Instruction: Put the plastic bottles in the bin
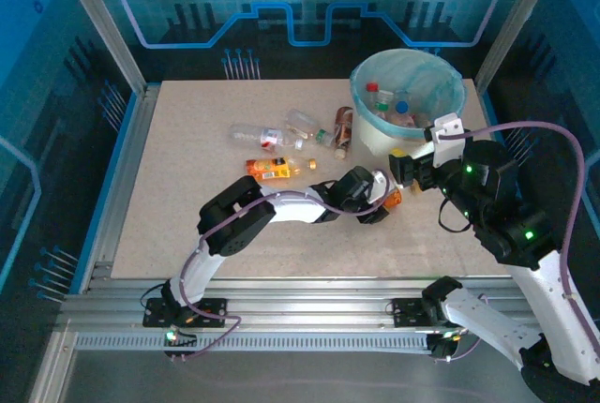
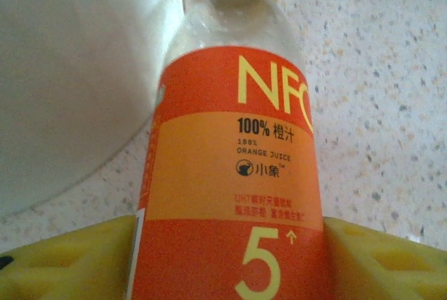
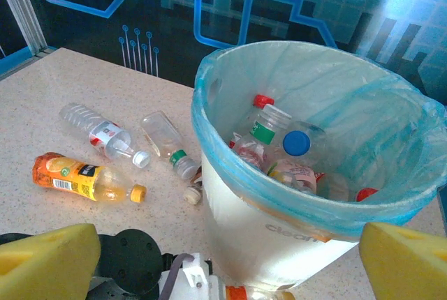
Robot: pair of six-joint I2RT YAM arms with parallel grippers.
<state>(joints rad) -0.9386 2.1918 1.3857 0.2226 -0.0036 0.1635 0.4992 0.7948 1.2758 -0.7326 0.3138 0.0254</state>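
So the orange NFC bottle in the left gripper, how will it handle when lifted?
Probably light: the orange NFC bottle looks empty at its clear neck. Its glossy label may slip in the left gripper. Round body: likely rolls if dropped.

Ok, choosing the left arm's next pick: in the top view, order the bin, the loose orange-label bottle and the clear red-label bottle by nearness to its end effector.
From the left end effector:
1. bin, just beyond, slightly right.
2. loose orange-label bottle, lying to the left.
3. clear red-label bottle, back left.
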